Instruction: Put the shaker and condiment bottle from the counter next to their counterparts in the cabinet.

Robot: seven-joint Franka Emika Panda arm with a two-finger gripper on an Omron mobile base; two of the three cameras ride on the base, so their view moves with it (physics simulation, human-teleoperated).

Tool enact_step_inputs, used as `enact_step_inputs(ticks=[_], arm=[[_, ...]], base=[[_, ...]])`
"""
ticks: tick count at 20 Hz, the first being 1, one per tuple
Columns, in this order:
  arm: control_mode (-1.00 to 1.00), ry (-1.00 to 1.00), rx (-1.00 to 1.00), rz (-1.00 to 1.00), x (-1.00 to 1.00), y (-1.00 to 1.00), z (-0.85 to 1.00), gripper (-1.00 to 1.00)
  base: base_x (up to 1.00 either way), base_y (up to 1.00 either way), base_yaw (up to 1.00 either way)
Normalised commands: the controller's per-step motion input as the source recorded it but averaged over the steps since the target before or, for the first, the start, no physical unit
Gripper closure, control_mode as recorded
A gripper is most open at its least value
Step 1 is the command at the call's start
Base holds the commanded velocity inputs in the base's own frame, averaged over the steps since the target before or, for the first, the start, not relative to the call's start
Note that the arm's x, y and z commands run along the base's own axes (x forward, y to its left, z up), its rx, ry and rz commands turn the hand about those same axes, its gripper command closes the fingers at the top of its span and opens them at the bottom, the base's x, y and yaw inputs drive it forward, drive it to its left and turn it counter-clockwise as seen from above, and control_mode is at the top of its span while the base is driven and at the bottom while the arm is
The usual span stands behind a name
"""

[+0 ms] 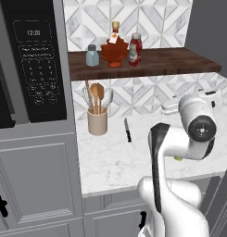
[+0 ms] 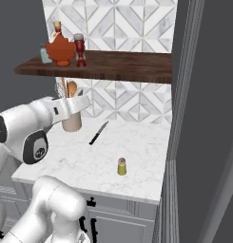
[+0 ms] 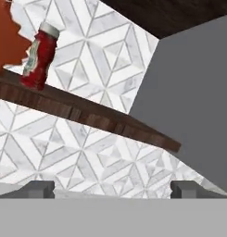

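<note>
The red condiment bottle (image 1: pixel 135 49) stands upright on the dark wooden cabinet plank (image 1: pixel 179 61), just right of the maple-leaf bottle (image 1: pixel 115 50) and the blue-grey shaker (image 1: pixel 92 56). The hand view looks at the same condiment bottle (image 3: pixel 39 58) on the plank (image 3: pixel 87 115). On the counter near its front edge stands the tiny yellow shaker (image 2: pixel 121 166), mostly hidden behind the arm in the left base view. My gripper (image 3: pixel 115 190) is open with nothing between its fingertips (image 3: pixel 40 188). It hangs below the plank and above the counter, pointing roughly level at the wall.
A beige utensil holder (image 1: pixel 97 121) and a black knife (image 1: pixel 128 129) sit at the back of the marble counter (image 1: pixel 110 166). A black microwave (image 1: pixel 34 60) in grey cupboards bounds the left. A grey wall (image 2: pixel 203 118) bounds the right.
</note>
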Motion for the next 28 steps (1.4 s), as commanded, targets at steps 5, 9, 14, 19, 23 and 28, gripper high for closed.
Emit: enact_step_inputs(ticks=[5,9,14,19,23,28], arm=[[-1.0,0.0,0.14,-0.58,-0.64,0.32,-0.92,-1.0],[-1.0,-0.12,0.11,-0.36,-0.47,0.08,-1.0,-1.0],[-1.0,-0.09,0.0,0.06,0.0,-0.28,-1.0,-1.0],[-1.0,-0.14,0.0,0.2,0.01,-0.26,-1.0,-1.0],[-1.0,-0.26,0.0,0.12,0.0,0.27,-1.0,-1.0],[-1.0,-0.2,0.04,0.02,0.12,0.18,-1.0,-1.0]], base=[[0.0,0.0,0.0],[0.0,0.0,0.0],[0.0,0.0,0.0],[0.0,0.0,0.0],[0.0,0.0,0.0],[0.0,0.0,0.0]])
